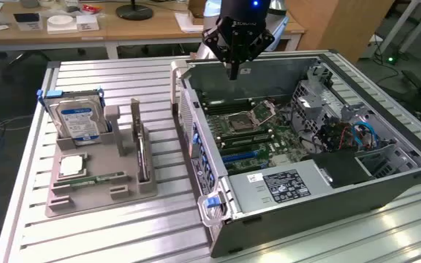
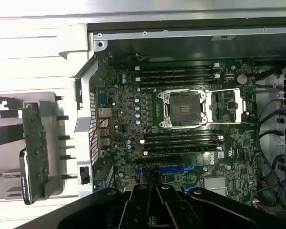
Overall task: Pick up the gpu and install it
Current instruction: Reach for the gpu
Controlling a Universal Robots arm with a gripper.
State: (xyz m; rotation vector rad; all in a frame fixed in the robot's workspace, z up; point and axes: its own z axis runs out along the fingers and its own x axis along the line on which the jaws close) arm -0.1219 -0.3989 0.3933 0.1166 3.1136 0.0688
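Hand (image 1: 233,73) pinched closed, empty, over open case (image 1: 328,203); gpu (image 1: 143,158) stands in tray (image 1: 101,164), well apart.

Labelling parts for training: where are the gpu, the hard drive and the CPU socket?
gpu (image 1: 144,159), exterior view, upright card's side.
hard drive (image 1: 79,121), exterior view, blue-white label.
CPU socket (image 2: 185,107), wrist view, socket's middle.

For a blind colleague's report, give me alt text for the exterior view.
A black robot gripper hangs over the open grey computer case. The thin dark gpu card stands in a grey tray at the exterior view's left.
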